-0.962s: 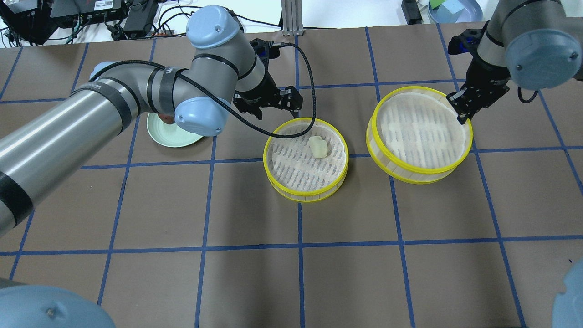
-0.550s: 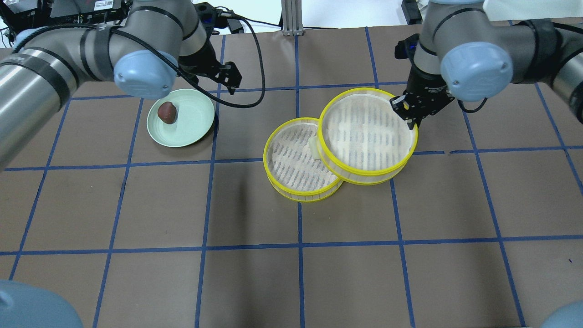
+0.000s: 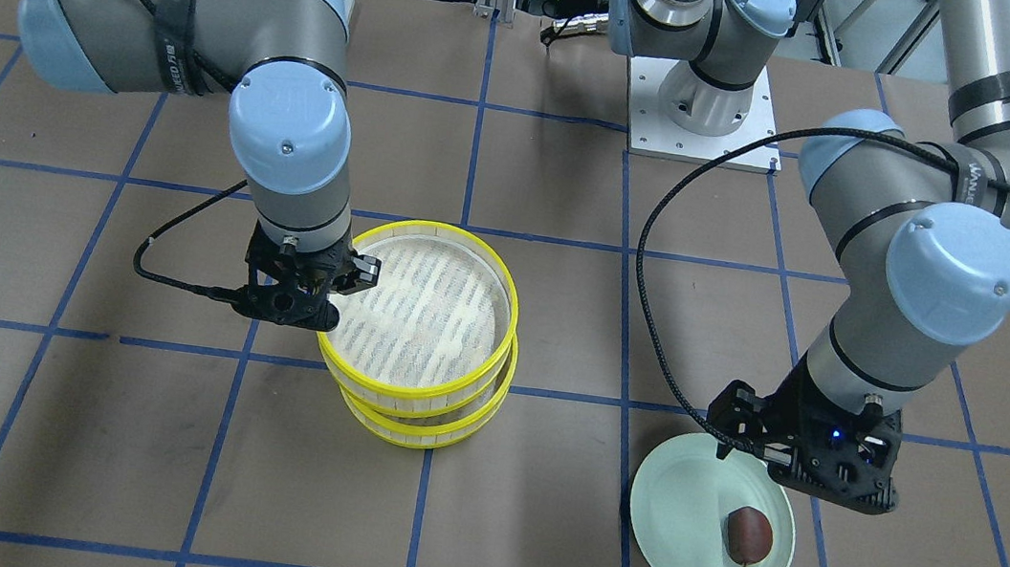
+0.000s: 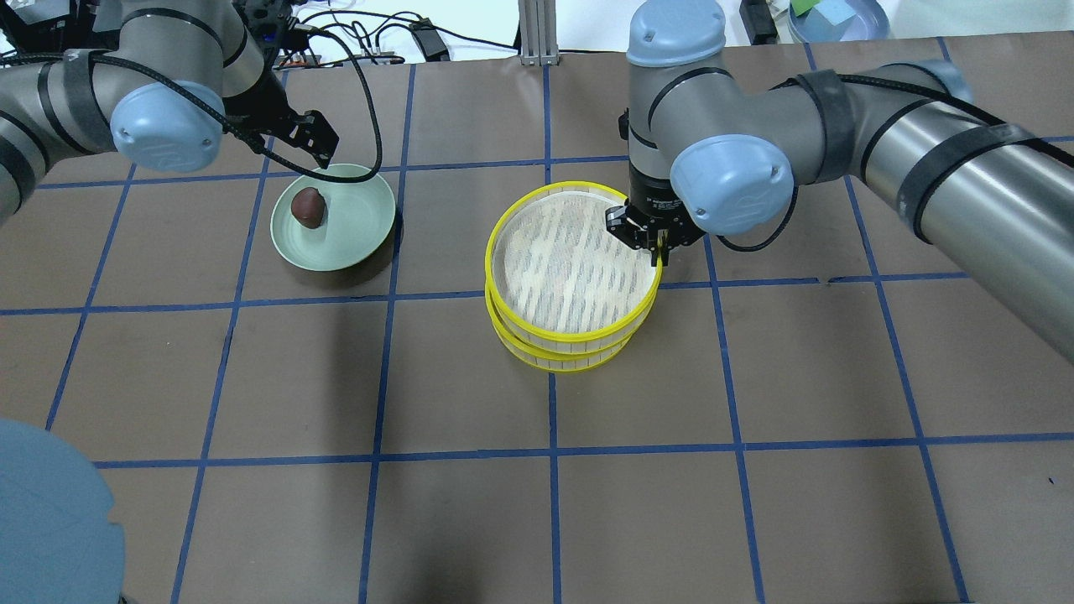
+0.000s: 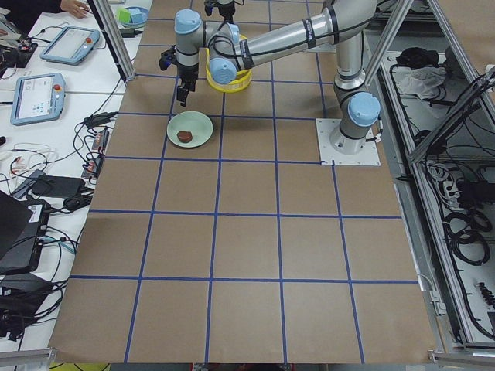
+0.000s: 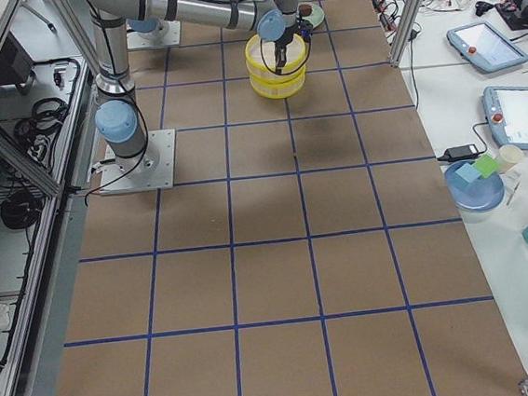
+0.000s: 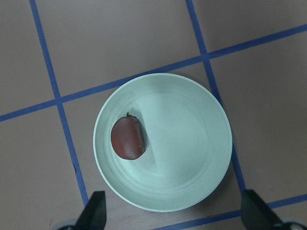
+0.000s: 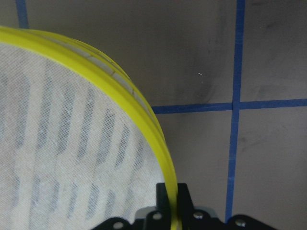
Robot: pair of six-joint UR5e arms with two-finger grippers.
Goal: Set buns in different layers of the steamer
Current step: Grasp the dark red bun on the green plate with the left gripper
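At the upper left of the overhead view, the left gripper (image 4: 315, 144) is hovering at the far edge of the pale green plate (image 4: 361, 226), with its jaws standing wide apart and holding nothing. The reddish-brown bun (image 4: 308, 207) is lying on the plate's left part. Glossy and rounded, it is probably light, soft and slippery, so a gentle grip across its narrow width looks safest. At centre, the upper steamer layer (image 4: 562, 268) is held slightly offset over the lower steamer layer (image 4: 554, 361). The right gripper (image 4: 657, 243) is pinching the upper layer's yellow rim. No cream bun is showing. The lettering on the arm bands is too small to read.

The upper steamer layer (image 4: 489, 254) is held over the lower steamer layer (image 4: 555, 361) mid-worktop (image 4: 755, 377); toward the left edge, the bun (image 4: 308, 207) lies in the plate (image 4: 362, 228).
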